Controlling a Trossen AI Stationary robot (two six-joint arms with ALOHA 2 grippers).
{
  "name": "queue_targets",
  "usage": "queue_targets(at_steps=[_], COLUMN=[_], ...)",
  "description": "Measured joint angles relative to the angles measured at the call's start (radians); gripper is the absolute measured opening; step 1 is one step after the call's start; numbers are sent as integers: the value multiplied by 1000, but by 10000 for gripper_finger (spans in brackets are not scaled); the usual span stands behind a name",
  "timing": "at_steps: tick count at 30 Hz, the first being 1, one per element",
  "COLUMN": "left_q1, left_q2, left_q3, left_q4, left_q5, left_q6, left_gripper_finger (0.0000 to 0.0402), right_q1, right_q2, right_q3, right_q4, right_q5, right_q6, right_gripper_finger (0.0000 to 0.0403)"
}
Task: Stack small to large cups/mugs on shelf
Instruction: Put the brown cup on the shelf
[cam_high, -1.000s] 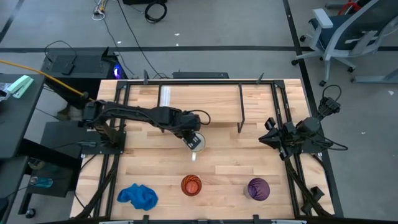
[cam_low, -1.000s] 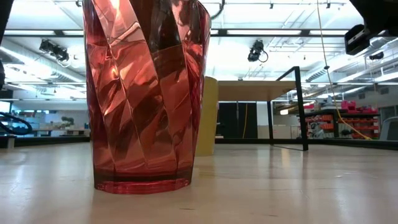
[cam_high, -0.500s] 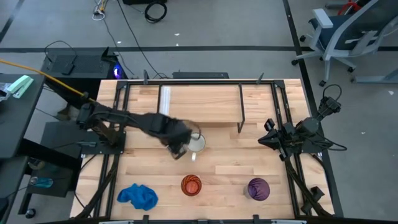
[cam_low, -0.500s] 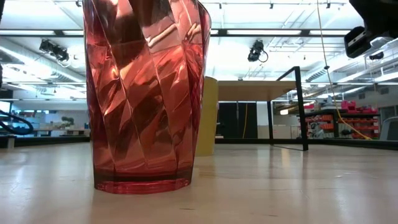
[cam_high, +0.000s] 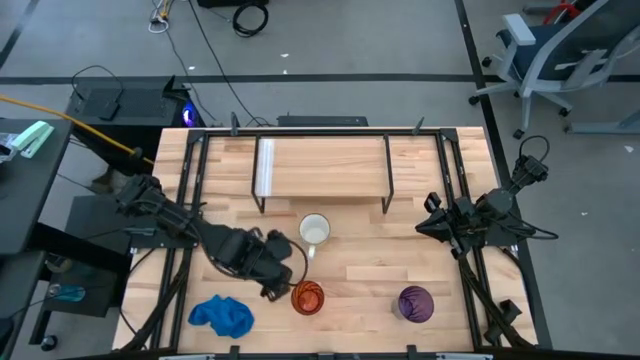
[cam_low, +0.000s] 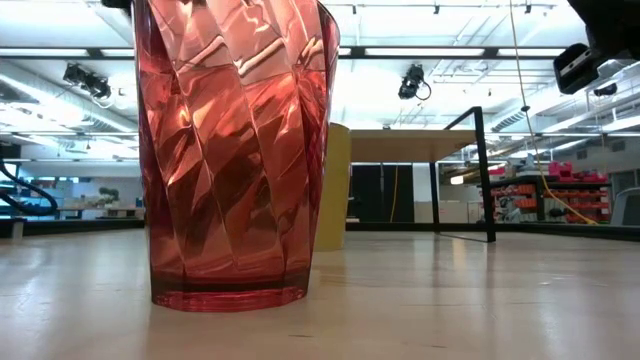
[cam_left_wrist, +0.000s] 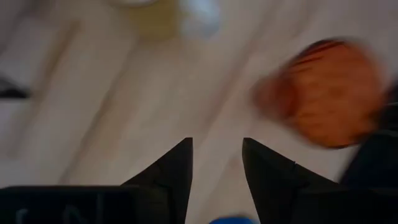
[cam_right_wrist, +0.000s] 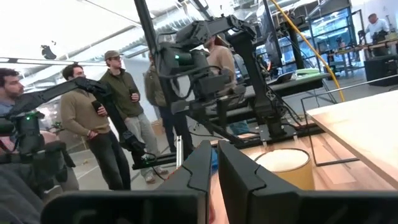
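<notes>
1. Orange cup (cam_high: 308, 297) stands near the bench's (cam_high: 350, 270) front edge, with the left end effector (cam_high: 275, 285) just beside it, fingers narrowly parted and holding nothing.
2. White mug (cam_high: 314, 230) sits mid-bench, just in front of the shelf (cam_high: 322, 166).
3. Purple tumbler (cam_high: 415, 303) stands toward the front right corner.
4. Right end effector (cam_high: 432, 221) waits at the right edge, fingers nearly closed, empty.

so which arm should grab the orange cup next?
Left, probably. The left gripper hangs open right beside the orange swirl-patterned cup, with nothing held. The right gripper waits at the table's right edge, farther off.
</notes>
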Motion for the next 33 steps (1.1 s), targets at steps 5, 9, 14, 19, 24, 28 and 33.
queue_targets(at_steps=[5,9,14,19,24,28,33], left_q1=[-16,-6,0,1,5,12,19], left_q2=[11,33,73,104,112,124,155], left_q3=[0,0,-1,-1,-1,-1,-1], left_q4=[131,120,131,171,183,187,185], left_q5=[-7,-13,30,103,107,107,111], left_q6=[17,-13,-30,-27,-26,-24,-22], left_gripper_finger=[138,131,129,139,149,153,148], right_q1=[0,0,0,0,0,0,0], right_q2=[0,0,1,1,2,2,2], right_q3=[0,0,0,0,0,0,0], right_q4=[-4,-8,-9,-28,-44,-44,-46], right_q5=[-28,-48,-48,-48,-48,-48,-48], right_q6=[0,1,1,1,1,1,1], right_gripper_finger=[34,34,34,34,34,34,34])
